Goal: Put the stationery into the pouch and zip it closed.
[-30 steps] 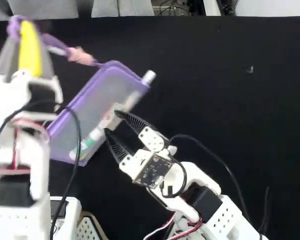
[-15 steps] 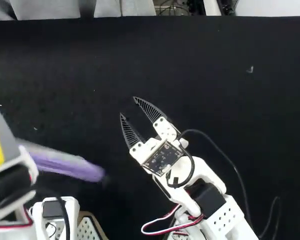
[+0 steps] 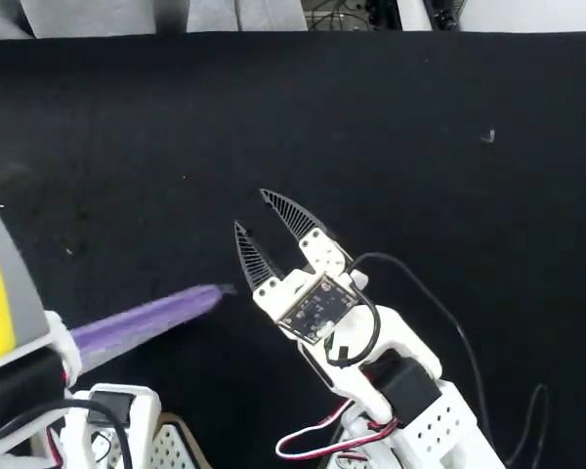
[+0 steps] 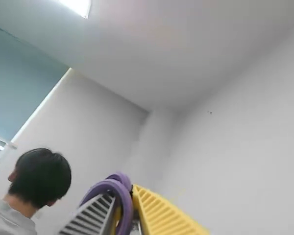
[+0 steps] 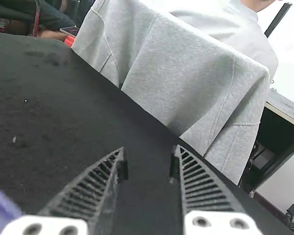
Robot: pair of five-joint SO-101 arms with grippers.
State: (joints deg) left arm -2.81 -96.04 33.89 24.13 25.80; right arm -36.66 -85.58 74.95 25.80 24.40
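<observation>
Seeing left end effector (image 4: 123, 199) clamped on the pouch's purple loop (image 4: 115, 180), with the grey finger (image 4: 90, 215) on one side and the yellow finger (image 4: 161, 215) on the other. My left wrist camera points up at the ceiling. Pouch (image 3: 148, 317) is held edge-on, a purple strip whose free end sits just beside the right end effector (image 3: 252, 210). I can't tell if it touches the bench (image 3: 420, 127). Right end effector is open, ribbed black fingers (image 5: 90, 188) spread, low over the bench. A purple bit of the pouch shows beside one finger in its own camera. Can't tell the zip state.
</observation>
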